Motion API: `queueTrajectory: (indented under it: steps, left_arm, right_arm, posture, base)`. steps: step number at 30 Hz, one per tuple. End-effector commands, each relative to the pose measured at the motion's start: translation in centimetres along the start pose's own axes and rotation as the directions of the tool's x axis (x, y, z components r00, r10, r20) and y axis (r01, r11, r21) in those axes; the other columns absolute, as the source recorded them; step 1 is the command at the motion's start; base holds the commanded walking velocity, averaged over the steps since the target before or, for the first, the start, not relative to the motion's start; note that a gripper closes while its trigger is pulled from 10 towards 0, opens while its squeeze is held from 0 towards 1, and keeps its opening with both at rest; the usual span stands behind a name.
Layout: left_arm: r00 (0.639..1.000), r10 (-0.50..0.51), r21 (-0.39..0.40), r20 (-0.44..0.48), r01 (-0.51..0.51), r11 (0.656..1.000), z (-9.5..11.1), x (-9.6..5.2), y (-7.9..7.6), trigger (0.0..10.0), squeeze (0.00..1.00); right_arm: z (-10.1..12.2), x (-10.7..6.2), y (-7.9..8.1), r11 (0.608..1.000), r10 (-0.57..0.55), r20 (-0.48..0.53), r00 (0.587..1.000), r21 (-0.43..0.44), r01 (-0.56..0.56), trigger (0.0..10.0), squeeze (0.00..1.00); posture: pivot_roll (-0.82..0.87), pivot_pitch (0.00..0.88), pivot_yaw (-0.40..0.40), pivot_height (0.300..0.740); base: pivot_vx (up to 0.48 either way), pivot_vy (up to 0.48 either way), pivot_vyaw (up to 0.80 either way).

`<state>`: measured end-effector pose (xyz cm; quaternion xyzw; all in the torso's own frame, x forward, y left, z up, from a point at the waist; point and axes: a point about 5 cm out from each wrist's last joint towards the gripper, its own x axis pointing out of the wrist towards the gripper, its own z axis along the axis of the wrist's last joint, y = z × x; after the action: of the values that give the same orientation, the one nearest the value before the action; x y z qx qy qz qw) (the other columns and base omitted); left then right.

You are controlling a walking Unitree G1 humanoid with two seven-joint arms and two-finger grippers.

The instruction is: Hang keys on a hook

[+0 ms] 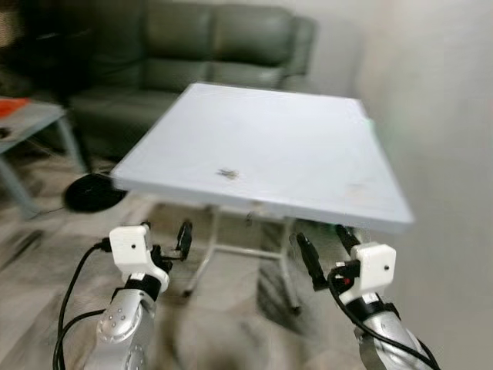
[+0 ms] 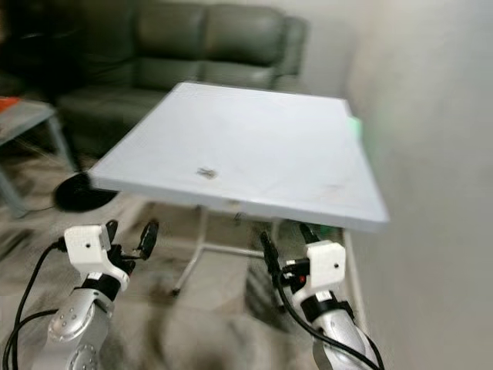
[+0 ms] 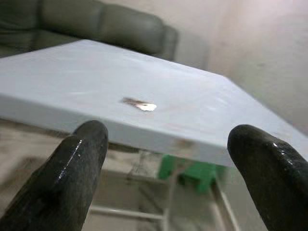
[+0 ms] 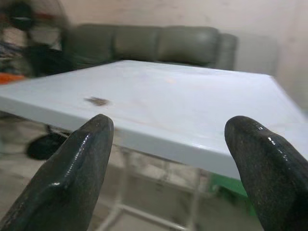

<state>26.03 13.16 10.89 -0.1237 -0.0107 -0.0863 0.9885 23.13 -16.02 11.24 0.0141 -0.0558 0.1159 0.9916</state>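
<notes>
The keys (image 1: 227, 173) are seen lying near the front edge of the white surface (image 1: 308, 146), centre frame. The left gripper (image 1: 166, 245) and right gripper (image 1: 327, 250) are held wide apart, empty, at the bottom before a green sofa (image 1: 192, 54).

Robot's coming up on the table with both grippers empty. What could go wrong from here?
1. The keys are small and lie flat on the white table, so open fingers may slide over them.
2. Both the left gripper and right gripper sit higher than the table edge; lowering them on the way in could strike it.
3. Views are blurred, making aim uncertain.
</notes>
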Motion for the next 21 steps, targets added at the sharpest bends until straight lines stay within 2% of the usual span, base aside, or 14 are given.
queueTrajectory:
  steps: [1,18,21]
  left_arm:
    - [0.999,0.041,0.029,0.013,-0.041,0.999,0.59,-0.16,1.25,10.0,0.00]
    - [0.999,0.038,0.021,0.006,-0.039,0.999,0.44,-0.06,1.05,10.0,0.00]
    - [0.999,0.037,0.020,0.007,-0.037,0.999,0.44,-0.04,1.01,10.0,0.00]
  right_arm:
    - [0.50,0.57,0.88,0.999,0.023,0.028,0.999,0.022,-0.024,10.0,0.00]
    - [0.38,0.53,0.97,0.999,0.042,0.011,0.999,-0.001,-0.042,10.0,0.00]
    - [0.38,0.58,1.00,0.999,0.045,0.011,0.999,-0.004,-0.045,10.0,0.00]
  posture:
    - [0.03,0.003,-0.047,0.740]
    - [0.03,0.011,-0.050,0.740]
    - [0.03,0.011,-0.050,0.740]
  base:
    - [0.330,0.000,0.00]
    - [0.328,0.000,0.00]
    - [0.326,0.000,0.71]
